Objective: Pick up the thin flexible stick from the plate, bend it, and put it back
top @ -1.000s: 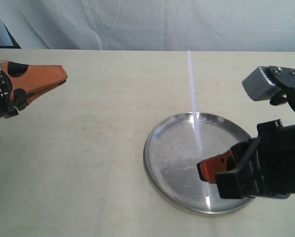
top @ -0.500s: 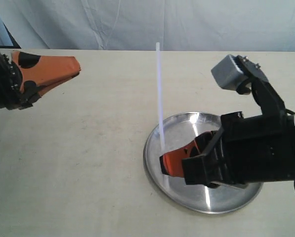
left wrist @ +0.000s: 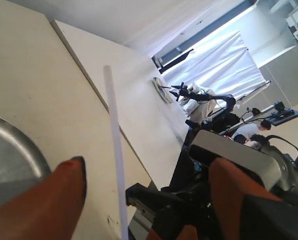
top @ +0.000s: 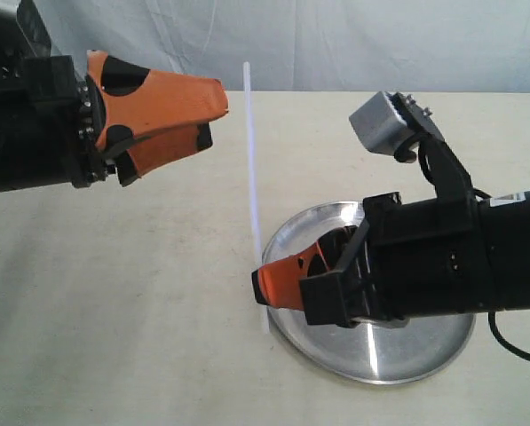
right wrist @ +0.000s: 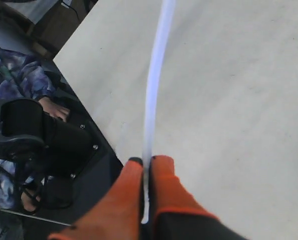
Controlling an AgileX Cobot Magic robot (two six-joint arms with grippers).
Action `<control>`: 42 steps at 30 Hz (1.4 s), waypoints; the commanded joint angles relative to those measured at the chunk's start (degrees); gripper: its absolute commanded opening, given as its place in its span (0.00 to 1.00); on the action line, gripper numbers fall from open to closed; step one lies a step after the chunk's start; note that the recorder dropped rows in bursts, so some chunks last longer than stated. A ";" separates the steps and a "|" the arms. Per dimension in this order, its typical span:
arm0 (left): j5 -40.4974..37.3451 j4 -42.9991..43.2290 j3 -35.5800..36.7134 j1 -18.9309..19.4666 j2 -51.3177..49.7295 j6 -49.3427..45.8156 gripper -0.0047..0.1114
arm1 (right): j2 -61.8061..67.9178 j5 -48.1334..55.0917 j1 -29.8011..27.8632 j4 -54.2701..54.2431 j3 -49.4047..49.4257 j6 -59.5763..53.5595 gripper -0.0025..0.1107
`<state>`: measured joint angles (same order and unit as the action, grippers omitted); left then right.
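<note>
The right pincer [top: 265, 288] grips the stick [top: 253, 177] near its lower end, holding it nearly upright over the left rim of the plate [top: 398, 351]. Its bottom tip hangs well clear of the desk [top: 114, 284]. The left pincer [top: 213, 115] hangs wide beside the stick's top, apart from it.

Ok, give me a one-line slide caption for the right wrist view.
Right gripper pinches the thin flexible stick near one end, its length running out over the table.

arms [top: 460, 257] black | fingers [top: 162, 98] orange, black spots | camera housing [top: 384, 120] grey
</note>
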<state>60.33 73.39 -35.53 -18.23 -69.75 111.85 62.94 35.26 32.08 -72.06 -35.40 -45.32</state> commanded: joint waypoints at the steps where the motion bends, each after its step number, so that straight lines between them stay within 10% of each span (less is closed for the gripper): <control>1: -0.82 -3.07 -0.42 -0.29 -0.02 0.48 0.65 | 0.22 -1.09 -0.06 -0.65 0.18 -1.43 0.01; 18: -5.64 -4.83 -3.74 -10.97 -6.65 -2.25 0.58 | 0.22 2.85 -0.06 -3.63 0.18 -4.57 0.01; 25: -7.47 -4.12 -6.64 -11.01 -6.65 -6.22 0.04 | 0.03 3.26 -0.06 -7.65 0.18 -4.68 0.01; 32: -7.24 -1.16 -7.27 -11.01 -6.65 -5.98 0.04 | -0.11 -1.28 -0.06 -8.91 0.18 -5.25 0.02; 42: -7.24 -2.25 -7.27 -11.01 -6.65 -5.98 0.04 | 0.88 -7.43 -0.06 -9.23 0.18 -5.25 0.62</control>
<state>52.64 71.35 -42.74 -28.89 -76.32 105.99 63.04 28.38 32.21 -80.62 -35.35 -49.99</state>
